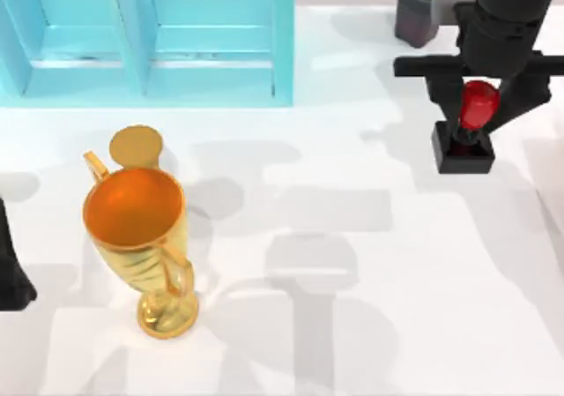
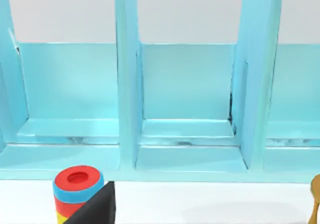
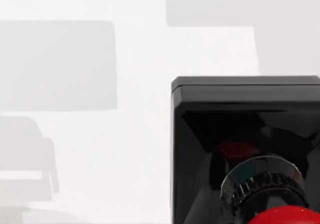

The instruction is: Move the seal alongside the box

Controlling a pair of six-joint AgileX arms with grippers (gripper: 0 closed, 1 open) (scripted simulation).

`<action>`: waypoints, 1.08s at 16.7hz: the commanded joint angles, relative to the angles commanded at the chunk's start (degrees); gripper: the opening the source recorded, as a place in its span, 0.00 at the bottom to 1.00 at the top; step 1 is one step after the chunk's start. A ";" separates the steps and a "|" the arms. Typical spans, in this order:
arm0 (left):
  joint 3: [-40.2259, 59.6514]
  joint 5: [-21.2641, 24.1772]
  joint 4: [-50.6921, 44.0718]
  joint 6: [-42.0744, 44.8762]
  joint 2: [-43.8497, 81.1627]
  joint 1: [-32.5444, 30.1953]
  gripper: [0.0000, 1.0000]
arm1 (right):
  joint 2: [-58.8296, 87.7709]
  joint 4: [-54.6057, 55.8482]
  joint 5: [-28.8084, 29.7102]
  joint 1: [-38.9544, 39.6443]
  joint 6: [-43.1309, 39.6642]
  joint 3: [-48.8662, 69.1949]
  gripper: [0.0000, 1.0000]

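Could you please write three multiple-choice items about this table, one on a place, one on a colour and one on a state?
1. Where does the small stamp with the black square base stand?
A. at the table's right, near the far edge
B. inside the light blue shelf box
C. beside the gold trophy

2. What colour is the stamp's rounded knob?
A. green
B. red
C. gold

3. How does the gold trophy cup stand?
A. on its side
B. upside down
C. upright

Answers: 1 A, the stamp sits under the right gripper, far from the light blue shelf box. 2 B, the knob is glossy red. 3 C, the trophy stands on its foot, mouth up.
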 joint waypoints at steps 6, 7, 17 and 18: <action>0.00 0.00 0.00 0.00 0.00 0.00 1.00 | 6.99 -12.97 0.16 -13.39 -13.37 21.28 0.00; 0.00 0.00 0.00 0.00 0.00 0.00 1.00 | 7.48 -14.07 0.16 -14.67 -14.65 22.81 0.00; 0.00 0.00 0.00 0.00 0.00 0.00 1.00 | 6.19 -11.54 0.19 -15.59 -15.65 20.01 0.00; 0.00 0.00 0.00 0.00 0.00 0.00 1.00 | 5.87 -9.71 0.18 -15.59 -15.65 17.78 0.00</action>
